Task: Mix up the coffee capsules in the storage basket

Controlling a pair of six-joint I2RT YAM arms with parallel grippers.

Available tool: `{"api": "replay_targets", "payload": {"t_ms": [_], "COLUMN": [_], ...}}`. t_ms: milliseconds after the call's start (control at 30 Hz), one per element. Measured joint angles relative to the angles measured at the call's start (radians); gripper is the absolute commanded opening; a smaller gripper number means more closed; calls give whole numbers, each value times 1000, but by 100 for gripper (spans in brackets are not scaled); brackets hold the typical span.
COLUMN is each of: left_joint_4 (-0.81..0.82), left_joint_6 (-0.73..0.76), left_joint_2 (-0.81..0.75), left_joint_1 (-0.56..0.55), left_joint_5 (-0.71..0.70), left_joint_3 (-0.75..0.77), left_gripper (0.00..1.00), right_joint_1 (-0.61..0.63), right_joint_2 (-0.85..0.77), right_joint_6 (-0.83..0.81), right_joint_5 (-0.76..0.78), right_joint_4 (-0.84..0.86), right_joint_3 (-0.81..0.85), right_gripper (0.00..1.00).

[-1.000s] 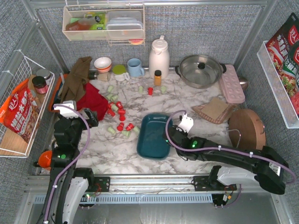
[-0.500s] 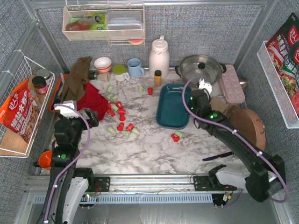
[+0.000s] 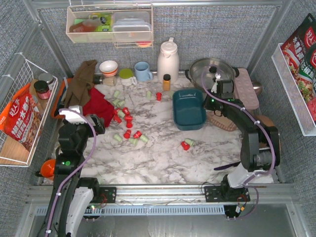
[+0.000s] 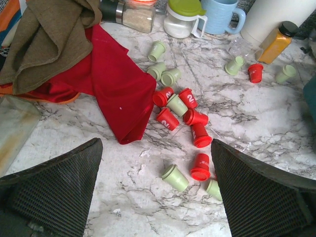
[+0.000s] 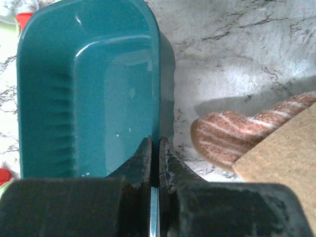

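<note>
Right wrist view: your right gripper, pinched shut on the storage basket at its rim, has dragged it away from the coffee capsules. They lie scattered beneath your wide-open left gripper; none binned yet.

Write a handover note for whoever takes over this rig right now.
Left hand: open, holding nothing, above the loose coffee capsules.
Right hand: shut on a side wall of the storage basket.
Capsules: red and green, all scattered on the table; none in the basket, which is empty.
Done: basket gripped and moved away from most of the capsules, nothing else.
Left: get the capsules into the basket and mix them.
</note>
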Motion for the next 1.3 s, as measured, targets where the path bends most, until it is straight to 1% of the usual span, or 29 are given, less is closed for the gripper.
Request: {"api": "replay_targets", "payload": {"t_ms": [300, 533, 733, 1000, 1033, 1100, 1233, 1300], "left_joint_4": [2, 4, 6, 6, 6, 6, 6, 6], "left_joint_6": [0, 1, 4, 8, 8, 8, 8, 8], "left_joint_2": [14, 27, 38, 45, 45, 45, 42, 39], "left_joint_1": [0, 0, 0, 0, 0, 0, 0, 0], "left_joint_5": [0, 0, -1, -6, -8, -15, -16, -16], "left_joint_3": [0, 0, 0, 0, 0, 0, 0, 0], "left_gripper": [99, 99, 99, 99, 99, 99, 99, 99], "right_joint_1": [-97, -104, -113, -106, -103, -101, -106, -108], "right_joint_2": [127, 217, 225, 176, 171, 161, 154, 154], "right_joint_6": [0, 20, 28, 32, 33, 38, 49, 55], "right_joint_5": [-125, -171, -197, -197, -197, -194, -179, -176], "right_joint_4": [105, 167, 206, 219, 218, 218, 211, 208], "right_joint_3": [7, 26, 20, -49, -55, -64, -66, -66], "right_gripper": [0, 0, 0, 3, 4, 11, 34, 42]}}
